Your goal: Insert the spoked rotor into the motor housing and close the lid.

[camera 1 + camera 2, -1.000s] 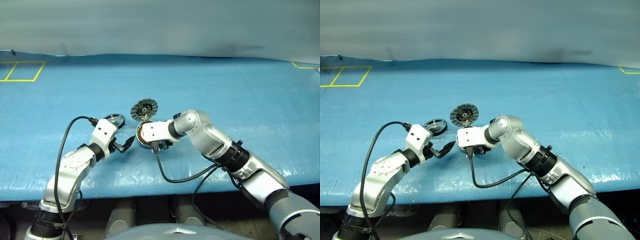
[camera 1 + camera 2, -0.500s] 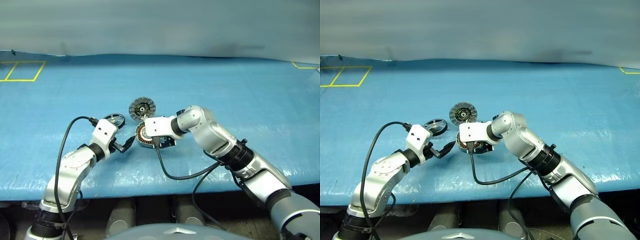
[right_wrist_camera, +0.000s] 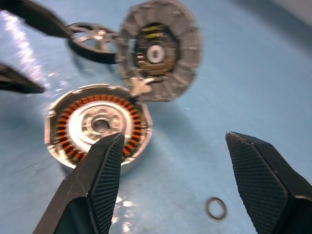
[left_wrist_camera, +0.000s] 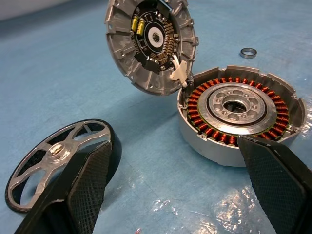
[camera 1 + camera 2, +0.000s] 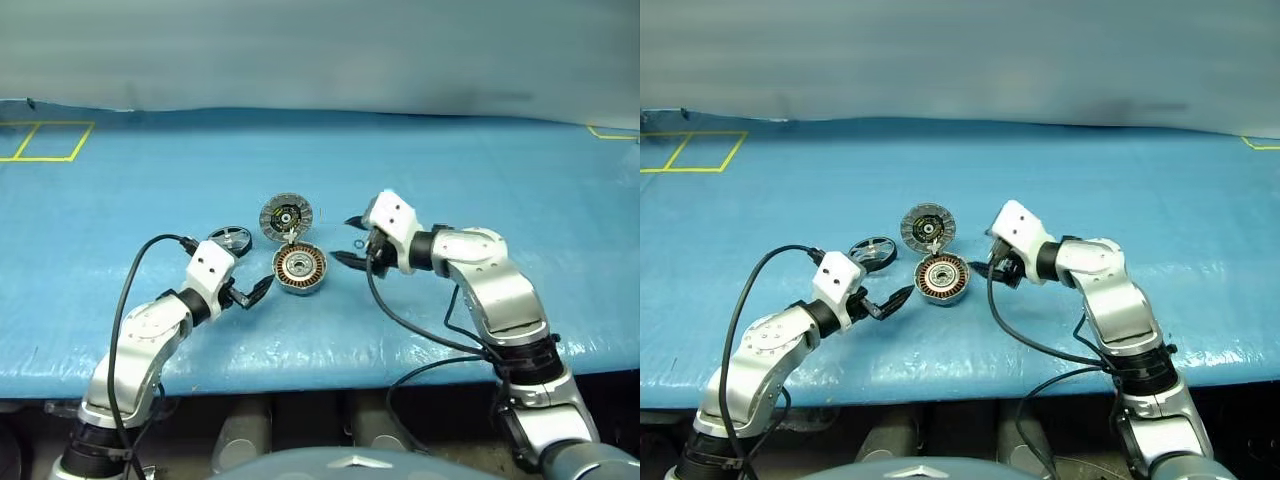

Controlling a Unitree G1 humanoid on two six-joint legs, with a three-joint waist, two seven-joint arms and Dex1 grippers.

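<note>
The motor housing (image 5: 299,270) lies open on the blue table, its copper windings and pale centre showing. Its lid (image 5: 286,216) stands tilted up at the far edge, ribbed inner face toward me. To the left of the lid, the spoked rotor (image 5: 229,239) lies flat on the table. My left gripper (image 5: 253,291) is open just left of the housing, holding nothing; in the left wrist view the rotor (image 4: 58,163) and housing (image 4: 241,117) lie past its fingers. My right gripper (image 5: 347,240) is open and empty, a little right of the housing (image 3: 97,126).
A small metal ring (image 5: 358,243) lies on the blue table cover (image 5: 480,180) right of the housing, under the right gripper. Yellow tape marks (image 5: 45,142) sit at the far left corner. The table's front edge runs close below both arms.
The right gripper has let go of the housing, opened wider and drawn back to the right and upward. The lid has settled open. The left arm has stayed still.
</note>
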